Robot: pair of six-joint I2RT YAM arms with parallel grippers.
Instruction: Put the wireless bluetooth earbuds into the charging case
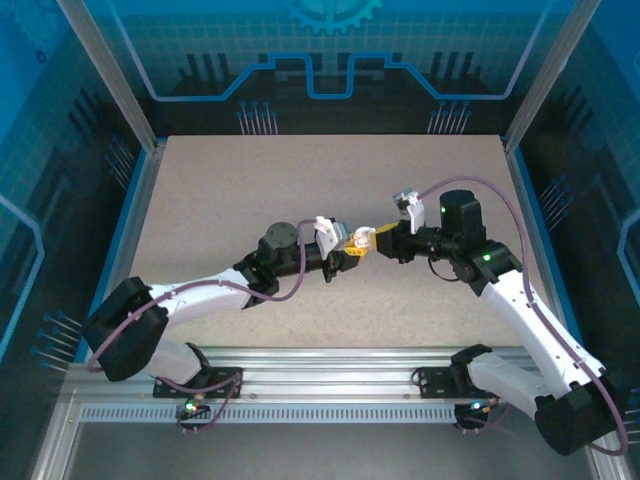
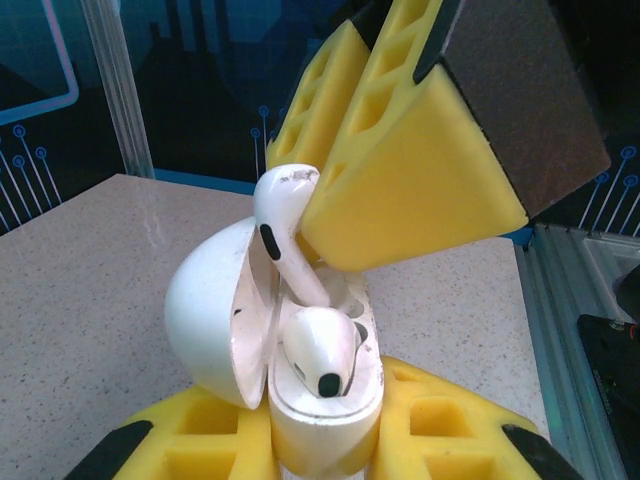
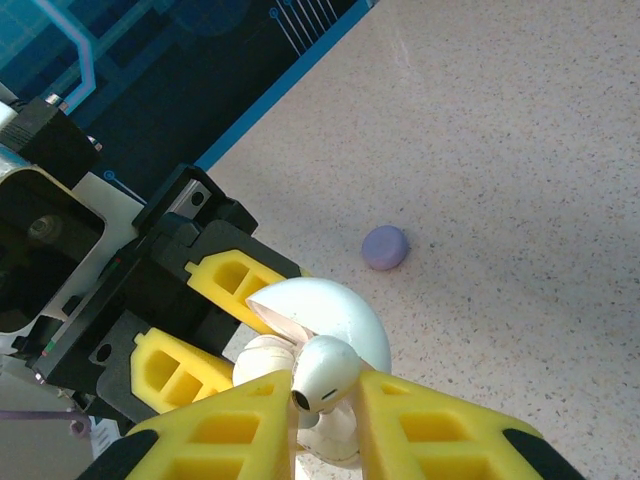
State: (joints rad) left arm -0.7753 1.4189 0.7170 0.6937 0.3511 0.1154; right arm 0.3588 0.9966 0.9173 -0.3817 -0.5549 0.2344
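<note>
Pinching a white earbud [image 3: 322, 372], right tool [image 3: 325, 415]; stem tip hidden inside case [image 2: 215, 310].

No lettering, brand, number or label can be read anywhere. The closest thing to a sign is a light-blue gear emblem [image 1: 330, 12] printed on the back wall [image 1: 200, 50], well beyond the left end effector [image 1: 353, 250] and the right end effector [image 1: 371, 239]. It sits above a circuit-style line pattern [image 1: 330, 96] and carries no legible characters.
</note>
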